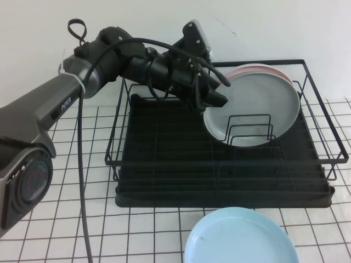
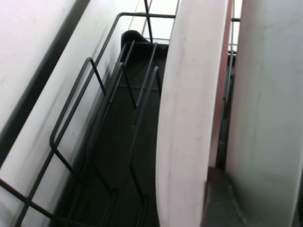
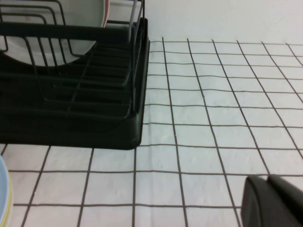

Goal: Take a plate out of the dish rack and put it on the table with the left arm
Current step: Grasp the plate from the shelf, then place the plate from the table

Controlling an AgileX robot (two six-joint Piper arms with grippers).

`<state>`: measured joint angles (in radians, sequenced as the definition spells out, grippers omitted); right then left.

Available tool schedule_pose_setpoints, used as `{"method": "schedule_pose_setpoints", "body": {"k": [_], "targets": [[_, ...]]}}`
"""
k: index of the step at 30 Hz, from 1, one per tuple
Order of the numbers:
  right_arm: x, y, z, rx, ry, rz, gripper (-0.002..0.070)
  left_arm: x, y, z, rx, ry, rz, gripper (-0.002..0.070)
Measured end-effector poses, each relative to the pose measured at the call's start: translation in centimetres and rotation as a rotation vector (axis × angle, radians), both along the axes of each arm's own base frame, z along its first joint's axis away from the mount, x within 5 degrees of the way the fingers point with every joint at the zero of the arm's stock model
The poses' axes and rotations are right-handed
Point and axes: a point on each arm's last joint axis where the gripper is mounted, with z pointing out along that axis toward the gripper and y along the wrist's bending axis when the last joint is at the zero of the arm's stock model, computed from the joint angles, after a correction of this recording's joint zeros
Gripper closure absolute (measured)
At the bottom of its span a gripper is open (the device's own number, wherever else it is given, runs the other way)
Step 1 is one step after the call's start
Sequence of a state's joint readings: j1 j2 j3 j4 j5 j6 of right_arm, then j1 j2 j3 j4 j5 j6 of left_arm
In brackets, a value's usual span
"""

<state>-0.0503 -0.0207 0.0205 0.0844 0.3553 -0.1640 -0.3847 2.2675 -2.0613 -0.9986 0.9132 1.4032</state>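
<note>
Grey plate (image 1: 258, 107) upright in dish rack (image 1: 219, 181) | left gripper (image 1: 215, 94) closing on its rim | right gripper (image 3: 272, 201) low over table (image 3: 213, 118), fingers unclear

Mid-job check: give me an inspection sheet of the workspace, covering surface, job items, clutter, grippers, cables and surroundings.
Surface: table with a white black-grid cover, flat.
Job's things: grey plate stands on edge in the dish rack, between the upright wires, not yet lifted out.
Clutter: pink plate stands behind the grey one in the rack; blue plate lies flat on the table in front of the rack.
Grippers: left gripper at the grey plate's upper left rim, a finger to each side. Right gripper low over the table right of the rack; only a black edge shows.
Cables: black cable loops along the left arm.
Surroundings: plain white wall.
</note>
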Motion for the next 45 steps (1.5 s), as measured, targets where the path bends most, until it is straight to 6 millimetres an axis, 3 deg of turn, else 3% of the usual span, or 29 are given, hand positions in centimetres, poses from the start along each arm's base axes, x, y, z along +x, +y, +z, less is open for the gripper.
{"method": "schedule_pose_setpoints", "body": {"k": [8,10,13,14,21,24,33,35,40,45], "targets": [[0.0,0.0,0.0,0.000,0.000,0.000,0.0678,0.4,-0.3,-0.9,-0.032,0.007,0.005,0.0365],[0.0,0.0,0.0,0.000,0.000,0.000,0.0678,0.5,-0.4,-1.1,-0.036,0.004,0.007,0.0407],[0.0,0.0,0.0,0.000,0.000,0.000,0.0678,0.6,-0.5,-1.1,-0.038,-0.008,0.020,0.0547],[0.0,0.0,0.0,0.000,0.000,0.000,0.0678,0.7,-0.4,-1.1,-0.039,-0.013,0.029,0.0557],[0.0,0.0,0.0,0.000,0.000,0.000,0.0678,0.7,-0.5,-0.8,-0.053,0.029,0.063,0.0557],[0.0,0.0,0.0,0.000,0.000,0.000,0.0678,0.4,-0.3,0.4,-0.056,0.009,0.070,0.0557],[0.0,0.0,0.0,0.000,0.000,0.000,0.0678,-1.7,0.6,7.4,-0.126,-0.115,0.084,0.0578],[0.0,0.0,0.0,0.000,0.000,0.000,0.0678,-2.4,0.8,8.6,-0.141,-0.099,0.079,0.0610],[0.0,0.0,0.0,0.000,0.000,0.000,0.0678,-4.8,1.8,12.3,-0.130,-0.033,0.131,0.0610],[0.0,0.0,0.0,0.000,0.000,0.000,0.0678,-7.9,3.3,15.1,-0.081,0.189,0.227,0.0610]]}}
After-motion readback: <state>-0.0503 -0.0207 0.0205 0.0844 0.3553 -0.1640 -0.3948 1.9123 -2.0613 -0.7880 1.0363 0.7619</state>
